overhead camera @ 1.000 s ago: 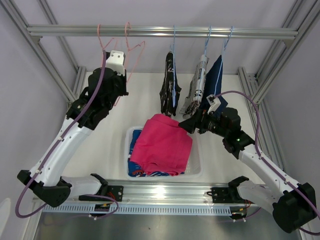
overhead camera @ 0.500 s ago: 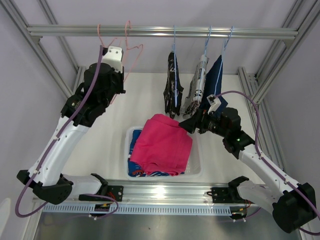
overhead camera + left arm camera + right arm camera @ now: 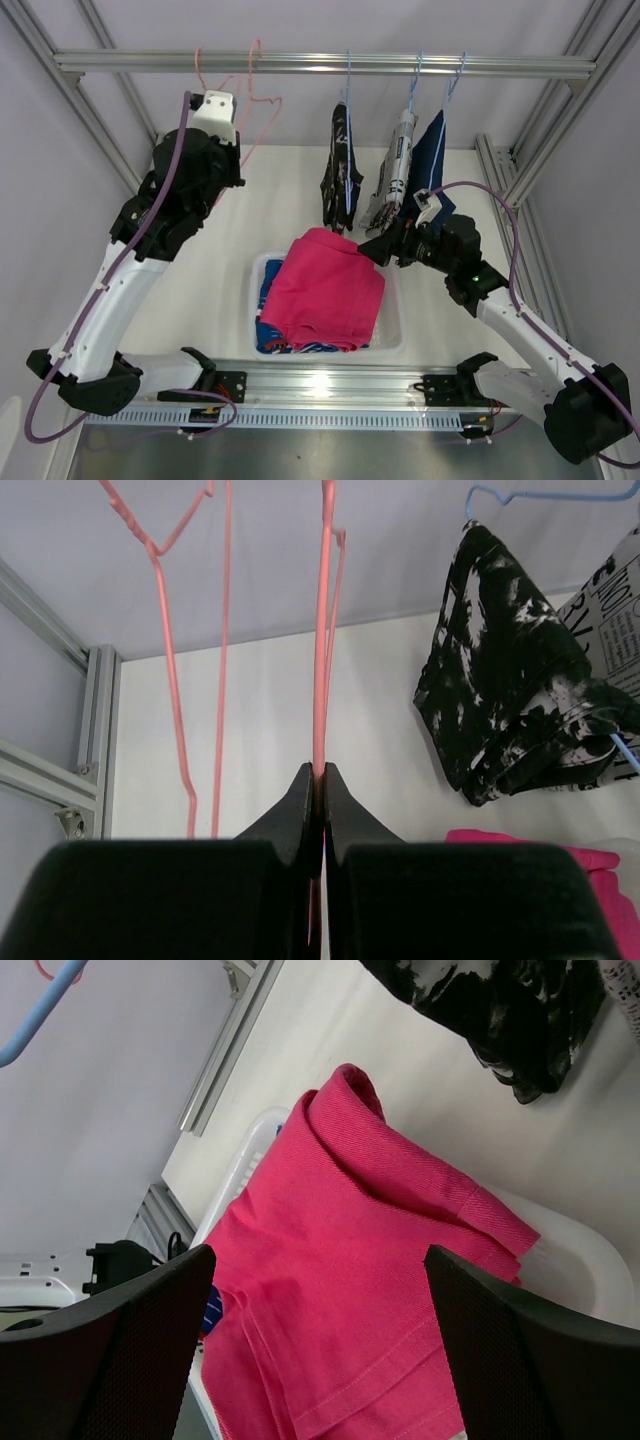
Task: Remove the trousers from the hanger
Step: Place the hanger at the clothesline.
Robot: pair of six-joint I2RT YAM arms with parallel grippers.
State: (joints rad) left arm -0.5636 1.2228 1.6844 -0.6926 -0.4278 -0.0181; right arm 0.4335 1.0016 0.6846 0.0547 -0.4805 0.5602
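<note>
White plastic tub (image 3: 394,318) at the centre of a pale bench (image 3: 290,190), aluminium rail (image 3: 300,64) running across overhead

top view: high, near side, looking down. wrist views: close; both catch pink trousers (image 3: 350,1260).

I can read nothing for certain. The white trousers with black print (image 3: 622,605) carry newspaper-style lettering at the edge of my left wrist view, too small and blurred to make out.
</note>
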